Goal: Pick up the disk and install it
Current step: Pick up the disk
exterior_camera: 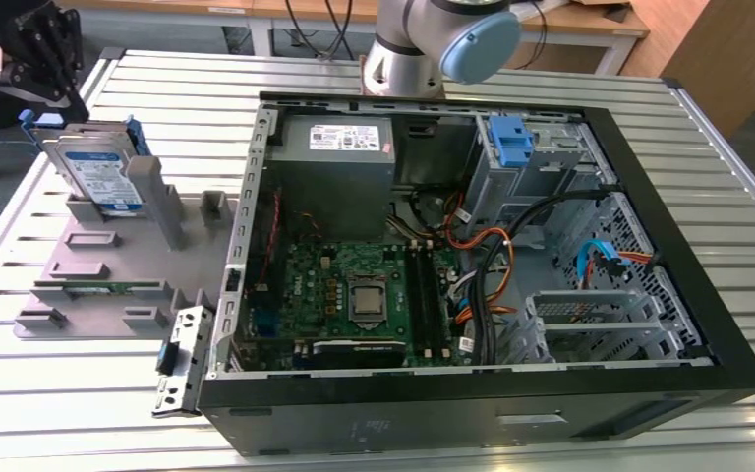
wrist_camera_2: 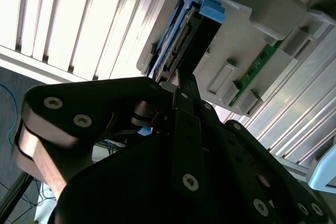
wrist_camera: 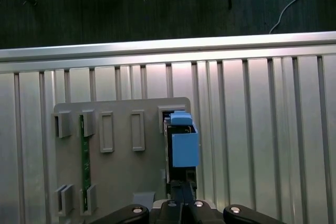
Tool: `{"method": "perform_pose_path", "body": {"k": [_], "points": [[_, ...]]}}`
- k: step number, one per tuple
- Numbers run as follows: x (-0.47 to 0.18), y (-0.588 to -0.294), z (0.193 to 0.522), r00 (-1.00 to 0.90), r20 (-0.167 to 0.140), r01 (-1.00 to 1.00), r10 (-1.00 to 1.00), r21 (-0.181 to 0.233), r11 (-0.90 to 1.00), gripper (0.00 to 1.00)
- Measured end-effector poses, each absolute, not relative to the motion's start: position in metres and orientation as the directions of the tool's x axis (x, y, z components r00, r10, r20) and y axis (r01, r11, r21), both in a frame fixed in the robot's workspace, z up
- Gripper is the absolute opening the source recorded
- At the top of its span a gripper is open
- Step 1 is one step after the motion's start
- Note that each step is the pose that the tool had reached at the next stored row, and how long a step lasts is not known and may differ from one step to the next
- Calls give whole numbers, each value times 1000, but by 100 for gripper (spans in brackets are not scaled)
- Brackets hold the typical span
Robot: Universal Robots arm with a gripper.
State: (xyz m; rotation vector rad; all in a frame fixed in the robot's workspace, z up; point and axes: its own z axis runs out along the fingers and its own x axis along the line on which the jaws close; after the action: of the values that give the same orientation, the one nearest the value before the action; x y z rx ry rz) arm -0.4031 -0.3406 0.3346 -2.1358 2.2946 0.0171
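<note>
While the disk (exterior_camera: 95, 169) stands in its grey holder (exterior_camera: 102, 251), the end effector (exterior_camera: 47, 98) hangs just above; I cannot tell its grip.

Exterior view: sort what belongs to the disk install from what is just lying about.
Job in hand: disk, standing in the grey holder; gripper at its top edge; open computer case.
Lying about: memory module in the holder; power supply; motherboard.

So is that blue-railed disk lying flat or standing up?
Standing on edge: the disk sits in a slot of the grey holder.
</note>
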Motion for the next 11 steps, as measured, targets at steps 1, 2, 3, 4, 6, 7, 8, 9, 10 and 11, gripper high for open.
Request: {"method": "perform_pose_path", "body": {"k": [1, 2, 3, 4, 6, 7, 8, 9, 10, 11], "points": [[-403, -341, 335, -72, -12, -997, -997, 3, 72, 11], [-403, -341, 336, -72, -12, -997, -997, 3, 72, 11], [-403, -341, 336, -72, -12, -997, -997, 3, 72, 11], [-403, -341, 336, -72, -12, -997, -997, 3, 72, 11], [-403, -341, 336, -72, -12, -997, -997, 3, 72, 11], [-403, -341, 336, -72, -12, -997, -997, 3, 72, 11], [-404, -341, 336, -72, -12, -997, -997, 3, 72, 11], [-404, -341, 336, -72, -12, -997, -997, 3, 72, 11], [-403, -341, 336, -72, -12, -997, -997, 3, 72, 11], [-403, -341, 336, -72, -12, -997, -997, 3, 72, 11]]}}
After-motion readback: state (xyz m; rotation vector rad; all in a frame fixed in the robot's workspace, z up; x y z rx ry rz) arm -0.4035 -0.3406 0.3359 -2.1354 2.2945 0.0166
